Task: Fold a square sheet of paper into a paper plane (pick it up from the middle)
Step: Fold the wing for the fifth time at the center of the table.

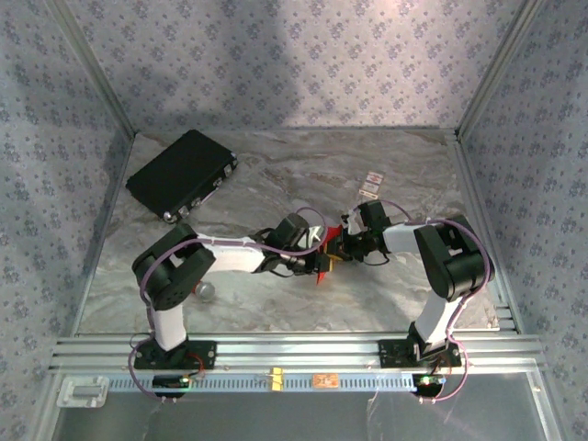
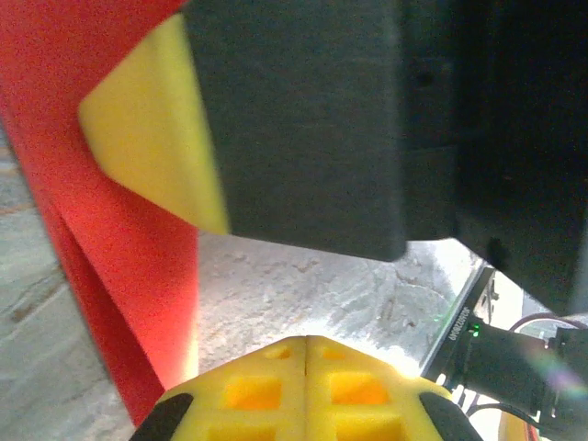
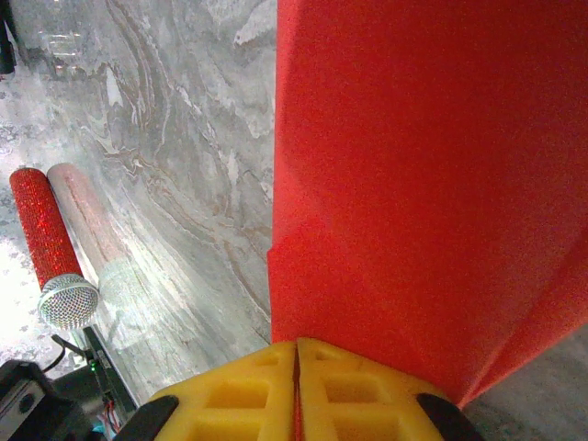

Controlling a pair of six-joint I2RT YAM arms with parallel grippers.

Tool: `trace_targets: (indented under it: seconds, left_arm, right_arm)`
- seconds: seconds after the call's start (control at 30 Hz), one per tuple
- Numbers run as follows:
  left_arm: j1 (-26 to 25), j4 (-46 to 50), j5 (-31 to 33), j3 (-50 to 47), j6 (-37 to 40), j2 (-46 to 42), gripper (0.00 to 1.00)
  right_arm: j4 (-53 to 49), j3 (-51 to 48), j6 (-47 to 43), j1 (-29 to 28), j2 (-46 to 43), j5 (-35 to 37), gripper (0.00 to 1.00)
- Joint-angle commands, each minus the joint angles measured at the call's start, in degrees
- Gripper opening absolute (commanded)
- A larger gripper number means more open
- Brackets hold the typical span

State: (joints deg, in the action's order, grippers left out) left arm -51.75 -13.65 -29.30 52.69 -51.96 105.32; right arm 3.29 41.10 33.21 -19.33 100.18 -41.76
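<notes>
The square sheet of paper is bright red and folded into overlapping layers. From above it shows as a slim pointed strip between the two wrists at mid-table. My right gripper is shut on its near edge, with red showing in the seam between the yellow fingers. It reaches in from the right. My left gripper is shut with nothing visible between its fingers. The paper hangs just to its left, and the right gripper's finger sits close above. The left gripper meets the right one over the table.
A black case lies at the back left. A small red cylinder with a grey end lies on the marble, beside a paler likeness of itself. Two small cards sit at the back right. A metal rail runs along the near edge.
</notes>
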Motion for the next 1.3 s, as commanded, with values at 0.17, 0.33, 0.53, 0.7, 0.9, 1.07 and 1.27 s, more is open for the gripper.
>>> trace_targets:
  seconds: [0.17,0.33,0.53,0.7,0.9,1.07,1.27]
  left_arm:
    - [0.59,-3.28,-1.29,2.21,0.07,2.67,0.06]
    - [0.59,-3.29,-2.11,3.16,0.32,3.90,0.06]
    - [0.59,-0.96,-1.22,3.35,0.97,5.65,0.06]
    - [0.42,-0.28,-0.63,1.09,1.33,6.39,0.05]
    - [-0.61,0.03,0.15,-2.14,1.42,4.88,0.05]
    - [-1.64,1.97,1.23,-3.97,1.89,3.44,0.05]
    - [-2.80,5.33,2.62,-6.24,3.21,0.46,0.06]
  right_arm:
    - [-2.54,-1.55,0.01,-1.06,3.31,7.92,0.10]
    - [-2.41,-1.65,0.01,-1.13,3.52,8.10,0.10]
    - [-2.37,-1.72,0.01,-1.07,3.79,8.10,0.10]
    - [-2.41,-1.55,-0.08,-1.14,3.97,8.10,0.10]
    - [-2.71,-1.70,-0.38,-0.89,4.14,8.44,0.10]
    - [-2.64,-1.68,-0.34,-0.90,4.32,8.45,0.10]
    - [-2.76,-1.47,-0.43,-0.87,4.34,8.45,0.10]
